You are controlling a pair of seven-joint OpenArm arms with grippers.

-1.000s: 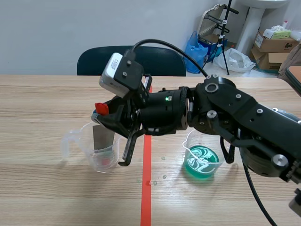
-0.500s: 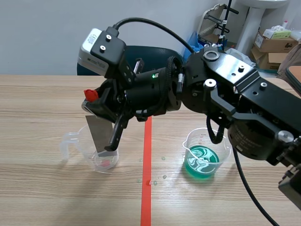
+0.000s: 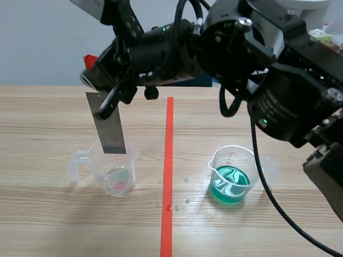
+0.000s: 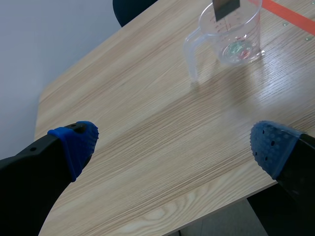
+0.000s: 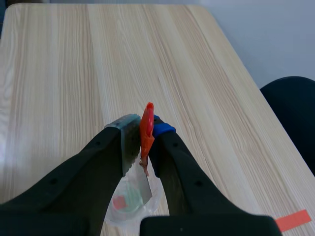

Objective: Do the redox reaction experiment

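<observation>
Scene view: grey metal strip (image 3: pixel 107 126) hangs nearly upright, slightly tilted, over the clear measuring cup (image 3: pixel 115 168). Its lower edge sits about level with the cup's rim; cannot tell whether the edge is inside the cup or just above it. One second ago the strip's lower part stood down inside the cup. Half a second ago its lower part was still inside. It has been lifted steadily since.

The right gripper (image 3: pixel 104 88) has the strip's upper end clenched between its fingers, together with a red tab (image 3: pixel 90 60) at the top. Right wrist view confirms: strip (image 5: pixel 129 142) and red tab (image 5: pixel 146 129) are pinched between the fingers of the right gripper (image 5: pixel 140 130), with the cup (image 5: pixel 128 204) directly below. The right arm has risen from low over the table to across the upper part of the scene.

A small red piece (image 3: pixel 121 184) lies on the cup's bottom, as before. The cup has not shifted.

Right of the orange-red tape line (image 3: pixel 167 176), well apart from the cup, a beaker of green liquid (image 3: pixel 231 174) stands unchanged. A few droplets (image 3: pixel 186 201) lie on the table near the line.

Left wrist view: left gripper (image 4: pixel 172 147) released, blue pads wide apart over bare wood near the table edge. Cup (image 4: pixel 231 29) and strip end (image 4: pixel 226 7) are well ahead of it.
</observation>
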